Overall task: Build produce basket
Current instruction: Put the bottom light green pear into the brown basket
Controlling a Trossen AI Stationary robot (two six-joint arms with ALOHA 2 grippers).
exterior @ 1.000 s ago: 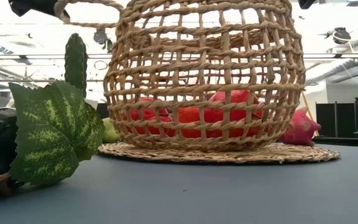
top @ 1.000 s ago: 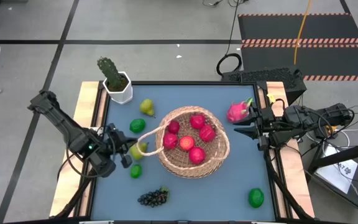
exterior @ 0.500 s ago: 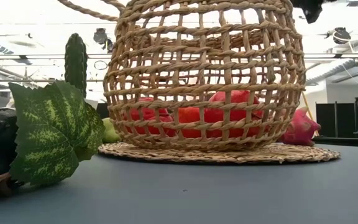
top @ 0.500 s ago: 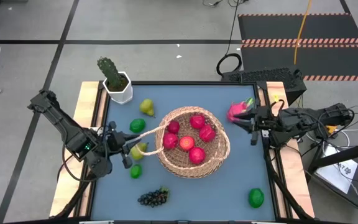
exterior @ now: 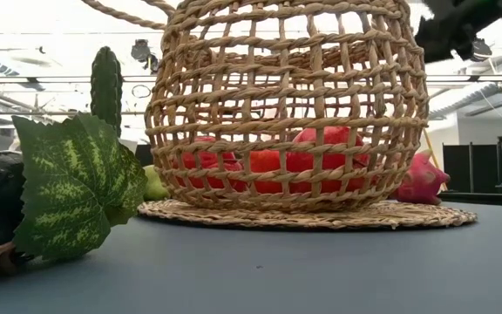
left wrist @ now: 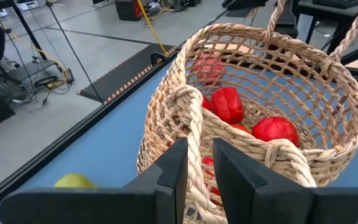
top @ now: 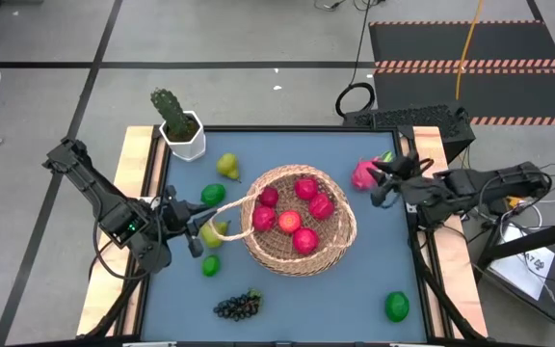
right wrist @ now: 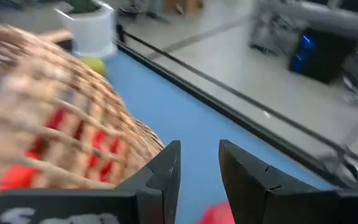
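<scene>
High view shows you the bench (top: 374, 270) with the basket (top: 340, 246) at its centre, six red fruits (top: 304, 240) inside. Your left arm's fingers (left wrist: 169, 177) sit at the basket's 9 o'clock, narrowly parted around its looped handle (left wrist: 194, 134). Your right fingers (right wrist: 160, 177), at 2 o'clock, are slightly apart and empty, above the dragon fruit (top: 362, 174). Grapes (top: 238, 306) lie at 7 o'clock.
</scene>
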